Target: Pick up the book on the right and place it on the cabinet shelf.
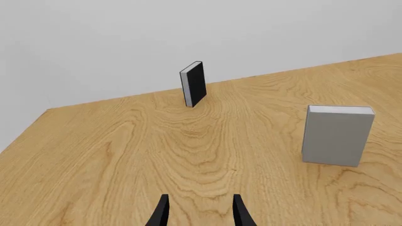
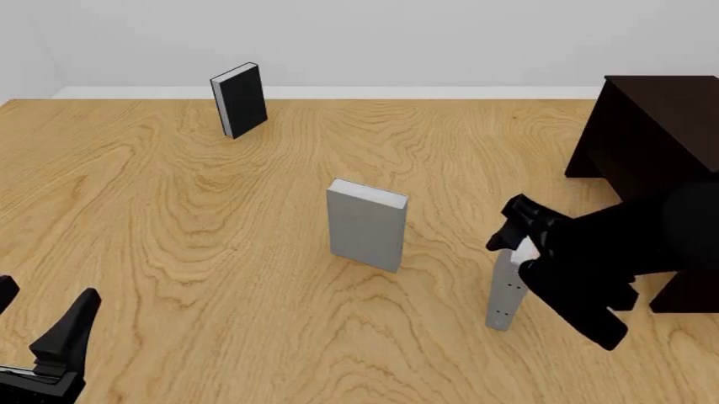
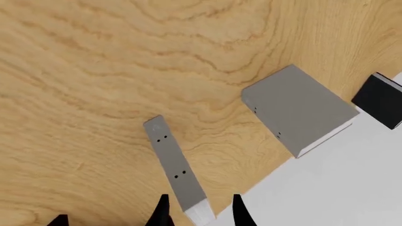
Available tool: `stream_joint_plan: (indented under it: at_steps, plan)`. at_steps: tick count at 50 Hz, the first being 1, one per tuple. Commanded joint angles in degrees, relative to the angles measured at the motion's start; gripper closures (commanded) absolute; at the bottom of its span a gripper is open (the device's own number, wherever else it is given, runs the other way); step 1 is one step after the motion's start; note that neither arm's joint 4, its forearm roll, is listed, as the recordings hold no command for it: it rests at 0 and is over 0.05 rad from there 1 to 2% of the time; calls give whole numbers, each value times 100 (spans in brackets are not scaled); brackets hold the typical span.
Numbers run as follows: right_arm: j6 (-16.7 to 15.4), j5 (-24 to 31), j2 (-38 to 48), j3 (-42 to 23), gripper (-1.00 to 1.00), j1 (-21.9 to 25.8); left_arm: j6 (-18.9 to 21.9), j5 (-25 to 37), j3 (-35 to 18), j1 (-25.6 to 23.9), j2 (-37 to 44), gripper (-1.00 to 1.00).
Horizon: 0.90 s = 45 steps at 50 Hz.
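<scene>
Right wrist view: book (image 3: pixel 171 160) top sits between the released right end effector (image 3: pixel 199 212).

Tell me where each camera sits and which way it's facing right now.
Front: fixed above and behind the arms, facing forward over the table; both arms show, cabinet far right.
Left wrist: behind the left gripper, facing the black book and thick grey book.
Right wrist: looks down its fingers straddling the thin book.
All three share both other books.
</scene>
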Motion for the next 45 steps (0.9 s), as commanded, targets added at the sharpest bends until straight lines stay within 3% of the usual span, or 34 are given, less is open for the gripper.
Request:
stream_joint_plan:
  at_steps: [1,20,45]
  plan:
    - [0,-39,-37,275,-100,-91,-1,19,0,-4,4,-100]
    - [0,-65,-64,476,-100,-391,11,88,0,-26,4,-100]
    - [0,-391,232,599,-100,-271,11,138,0,-55,-4,-100]
